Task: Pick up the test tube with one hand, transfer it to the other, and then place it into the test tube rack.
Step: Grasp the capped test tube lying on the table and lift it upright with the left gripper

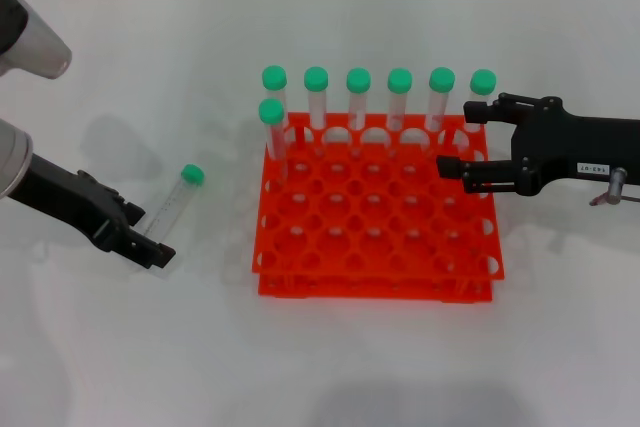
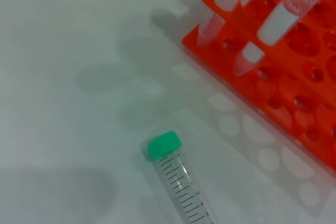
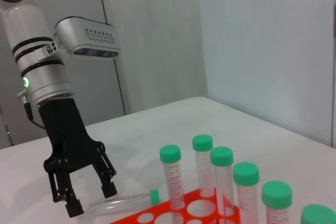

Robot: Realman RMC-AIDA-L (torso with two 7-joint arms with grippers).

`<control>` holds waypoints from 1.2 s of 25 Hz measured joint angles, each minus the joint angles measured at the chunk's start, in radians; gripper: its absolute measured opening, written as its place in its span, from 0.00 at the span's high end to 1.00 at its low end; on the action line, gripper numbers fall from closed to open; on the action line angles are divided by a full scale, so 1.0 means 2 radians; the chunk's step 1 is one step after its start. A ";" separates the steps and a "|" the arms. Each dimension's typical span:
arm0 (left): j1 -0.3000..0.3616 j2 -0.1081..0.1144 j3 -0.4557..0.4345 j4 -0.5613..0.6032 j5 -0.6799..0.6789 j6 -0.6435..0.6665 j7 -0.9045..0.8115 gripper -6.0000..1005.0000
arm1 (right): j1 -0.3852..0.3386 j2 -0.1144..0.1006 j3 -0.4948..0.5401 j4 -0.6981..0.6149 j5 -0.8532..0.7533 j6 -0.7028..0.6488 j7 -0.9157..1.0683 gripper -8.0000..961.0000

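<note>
Plainly the left gripper (image 1: 140,235) is the nearer one: its open fingers straddle the lower end of the tube (image 1: 172,203), which lies flat on the table (image 1: 120,347), and they hold nothing yet. The tube's long axis runs away from that gripper, slanting up toward its green cap (image 1: 192,175), roughly square across the fingers' reach. In the right wrist view the fingers (image 3: 109,188) stand either side of the tube's clear body, apart from it as far as can be told.

Just beside the tube on its right stands the rack (image 1: 375,237), with seven capped tubes (image 1: 358,97) upright along its far rows. The right gripper (image 1: 462,137) hovers open and empty over the rack's far right corner, well apart from the lying tube. Nothing blocks a straight lift.
</note>
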 joint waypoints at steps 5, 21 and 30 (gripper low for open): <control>0.000 0.000 0.000 0.000 0.005 -0.001 -0.003 0.15 | 0.000 0.000 0.000 0.000 0.000 0.001 0.000 0.11; -0.002 0.000 0.000 0.000 0.009 -0.003 -0.005 0.30 | -0.001 0.001 0.000 0.001 0.000 0.002 -0.001 0.10; -0.002 0.000 0.000 0.000 0.009 -0.008 -0.010 0.37 | -0.001 0.001 0.000 0.003 0.000 0.004 -0.004 0.10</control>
